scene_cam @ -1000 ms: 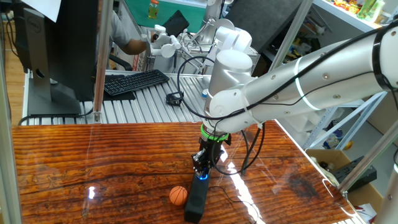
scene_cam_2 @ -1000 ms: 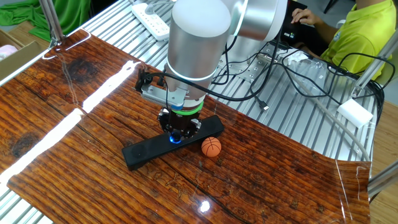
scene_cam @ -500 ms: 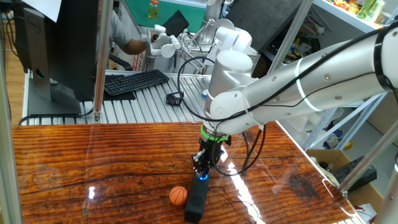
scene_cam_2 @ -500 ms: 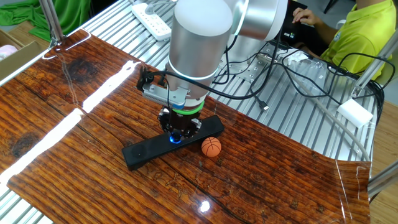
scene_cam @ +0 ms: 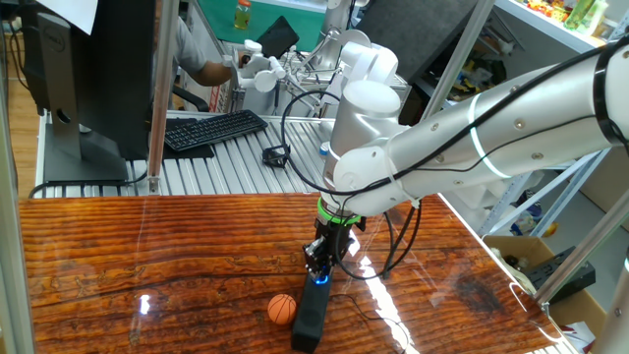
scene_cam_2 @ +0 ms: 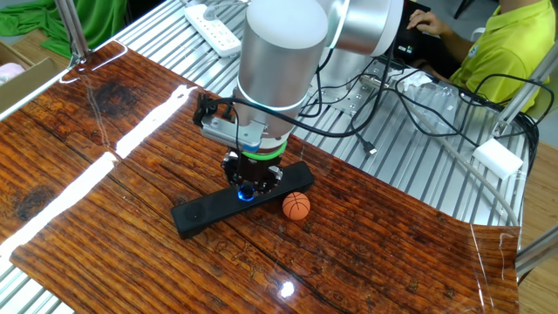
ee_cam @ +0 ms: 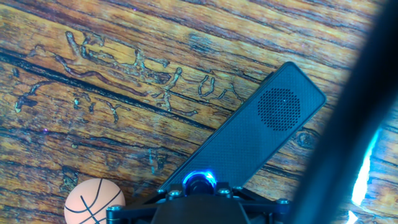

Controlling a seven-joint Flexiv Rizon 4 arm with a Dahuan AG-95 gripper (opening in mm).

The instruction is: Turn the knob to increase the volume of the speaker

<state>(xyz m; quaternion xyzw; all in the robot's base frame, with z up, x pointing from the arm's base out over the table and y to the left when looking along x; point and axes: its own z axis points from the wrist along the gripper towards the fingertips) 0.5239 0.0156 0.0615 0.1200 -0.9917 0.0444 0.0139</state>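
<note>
The speaker (scene_cam: 311, 317) (scene_cam_2: 202, 213) (ee_cam: 249, 140), a slim black bar, lies flat on the wooden table. Its knob (scene_cam: 318, 280) (scene_cam_2: 247, 194) (ee_cam: 199, 182) glows blue at the bar's middle. My gripper (scene_cam: 319, 274) (scene_cam_2: 248, 189) (ee_cam: 199, 188) points straight down and is shut on the knob, with the blue light shining between the fingers. In the hand view only the knob's lit rim shows above the gripper body.
A small orange ball (scene_cam: 282, 309) (scene_cam_2: 296, 205) (ee_cam: 94, 200) rests beside the speaker. Behind the wooden table is a slatted metal bench with a black keyboard (scene_cam: 214, 129), a power strip (scene_cam_2: 214, 26) and loose cables (scene_cam_2: 392, 96). A person (scene_cam_2: 488, 52) sits at the far side.
The wrist, with its side-mounted camera bracket, has turned slightly around the knob. The speaker and ball have stayed put.
</note>
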